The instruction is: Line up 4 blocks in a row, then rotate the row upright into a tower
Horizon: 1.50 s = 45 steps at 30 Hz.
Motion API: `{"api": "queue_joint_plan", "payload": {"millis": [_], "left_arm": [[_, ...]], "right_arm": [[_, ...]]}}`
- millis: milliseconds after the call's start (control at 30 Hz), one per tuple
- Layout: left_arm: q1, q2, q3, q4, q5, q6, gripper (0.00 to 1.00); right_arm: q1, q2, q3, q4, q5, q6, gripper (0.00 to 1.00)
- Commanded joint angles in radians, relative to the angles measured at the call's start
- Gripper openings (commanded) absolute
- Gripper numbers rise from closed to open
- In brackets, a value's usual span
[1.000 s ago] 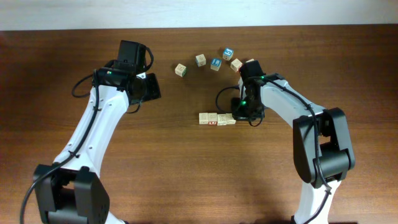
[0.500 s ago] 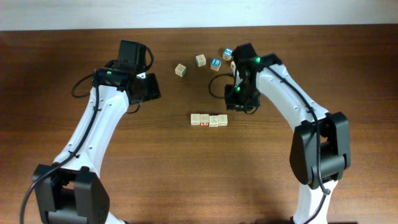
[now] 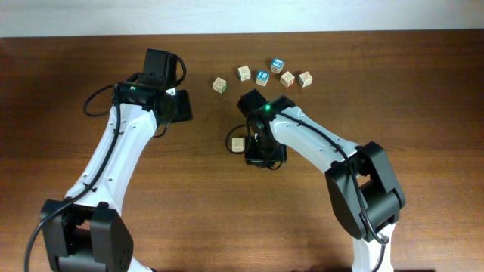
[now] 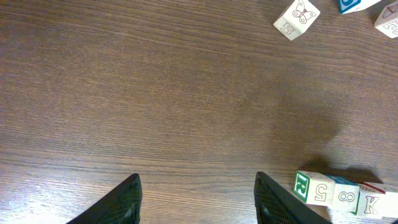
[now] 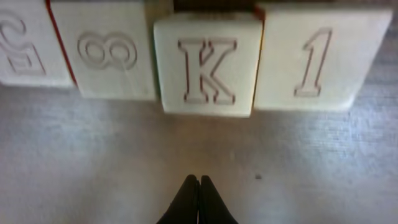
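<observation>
Right jaws: I am reading them as pressed fully together and gripping nothing. Their fingertips (image 5: pixel 191 202) are hanging low over the tabletop (image 3: pixel 189 227).
Left jaws: they are standing fairly wide, with only bare wood showing between the fingertips (image 4: pixel 124 199), so they are carrying nothing.
Task blocks: the four blocks (image 4: pixel 339 194) are sitting in one touching row just ahead of the right jaws. They are lying off to the right of the left jaws, well apart from them.
Row detail: the K block (image 5: pixel 206 62) is lying straight ahead of the right jaws and jutting slightly nearer to them than the 8 block (image 5: pixel 106 53) and the 1 block (image 5: pixel 314 59) beside it. The end block (image 3: pixel 238 143) is showing a green R on its end face.
Overhead: the right arm (image 3: pixel 302 140) is covering most of the row.
Progress: I am judging the turn to be under way, with the closed tips placed to nudge rather than grip. I cannot tell whether the row is reaching its final heading.
Left to do: probably finishing the swing, then backing the right jaws off.
Other cubes: six loose cubes (image 3: pixel 243 72) are lying far ahead of the left jaws, two of them blue-faced (image 3: pixel 262 77).
Surface: dark, grained wood, looking flat and smooth.
Room: only a pale strip is showing beyond the far edge.
</observation>
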<state>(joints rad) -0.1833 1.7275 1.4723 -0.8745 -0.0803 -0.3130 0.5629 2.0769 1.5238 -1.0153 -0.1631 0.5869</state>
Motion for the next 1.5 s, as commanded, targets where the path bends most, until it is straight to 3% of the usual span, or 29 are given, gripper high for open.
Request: {"api": "queue_joint_plan", "payload": {"millis": [0, 733, 933, 1067, 1200, 1467], "left_arm": [[-0.004, 0.008, 0.017, -0.001, -0.014, 0.016, 0.56], [-0.004, 0.008, 0.017, -0.002, -0.010, 0.015, 0.56], [-0.004, 0.008, 0.017, -0.002, -0.010, 0.016, 0.56], [-0.004, 0.008, 0.017, -0.001, -0.010, 0.016, 0.56], [-0.004, 0.008, 0.017, -0.001, -0.010, 0.016, 0.56], [-0.004, 0.008, 0.017, -0.002, -0.010, 0.016, 0.56]], "right_arm": [[-0.001, -0.003, -0.015, 0.046, 0.043, 0.017, 0.04], [-0.049, 0.023, -0.014, 0.135, 0.021, 0.005, 0.04], [-0.049, 0.009, 0.027, 0.076, -0.010, -0.023, 0.04], [-0.049, -0.025, 0.181, 0.012, 0.082, -0.059, 0.04], [-0.046, 0.032, 0.181, 0.103, 0.168, -0.095, 0.04], [-0.046, 0.092, 0.179, 0.112, 0.175, -0.112, 0.04]]}}
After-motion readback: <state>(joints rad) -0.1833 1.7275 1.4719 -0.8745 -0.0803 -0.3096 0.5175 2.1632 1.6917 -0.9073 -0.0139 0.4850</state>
